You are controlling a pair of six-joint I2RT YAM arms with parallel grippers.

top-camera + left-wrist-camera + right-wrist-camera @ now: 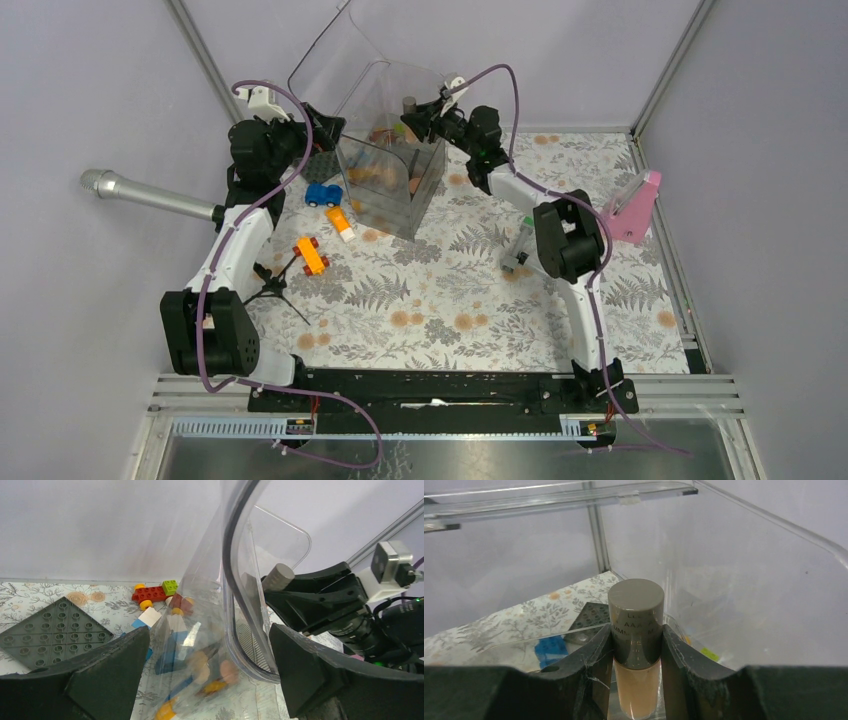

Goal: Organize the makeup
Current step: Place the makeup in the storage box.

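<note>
The right jaws are clamped on the grey cap of a foundation bottle (636, 611), held upright just above the clear box (427, 186). The left jaws stand spread wide either side of the box's raised lid (266, 534), gripping nothing. Best lower the bottle straight down inside the box, clear of the lid, then release.

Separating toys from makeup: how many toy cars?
3: blue car beside the clear box, orange car beside the black tripod, red car beyond the grey baseplate; more possibly hidden.
</note>
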